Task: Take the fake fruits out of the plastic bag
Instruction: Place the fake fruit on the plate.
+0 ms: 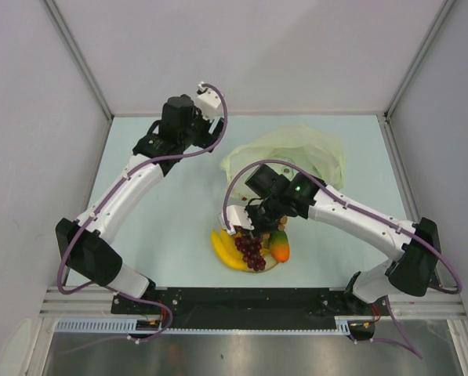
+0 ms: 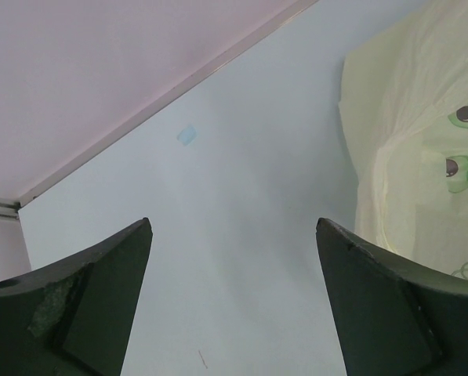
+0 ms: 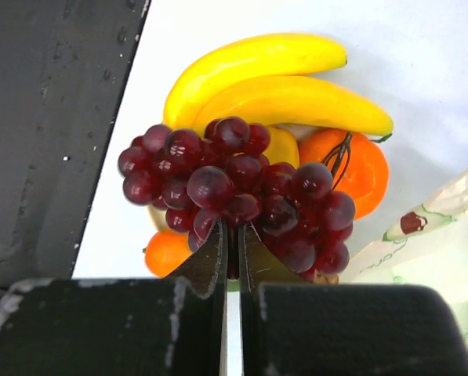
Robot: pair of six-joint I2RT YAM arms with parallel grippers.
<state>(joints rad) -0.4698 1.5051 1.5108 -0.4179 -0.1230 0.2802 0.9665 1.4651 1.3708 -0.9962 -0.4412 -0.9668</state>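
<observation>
My right gripper (image 1: 253, 227) (image 3: 234, 235) is shut on the dark purple grapes (image 3: 226, 180) (image 1: 251, 249), pinching the bunch's middle between its fingers. The bunch sits over the other fake fruits: two yellow bananas (image 3: 273, 78) (image 1: 226, 251), an orange (image 3: 363, 168) and a red-green mango (image 1: 279, 245). These lie near the table's front edge, outside the plastic bag (image 1: 296, 153) (image 3: 429, 258), which lies crumpled behind my right arm. My left gripper (image 1: 206, 117) (image 2: 234, 227) is open and empty above bare table, just left of the bag (image 2: 422, 149).
A cream plate rim (image 1: 232, 215) shows under my right wrist beside the fruits. The black front rail (image 3: 53, 141) runs close beside the fruit pile. Grey walls close off the table's back and sides.
</observation>
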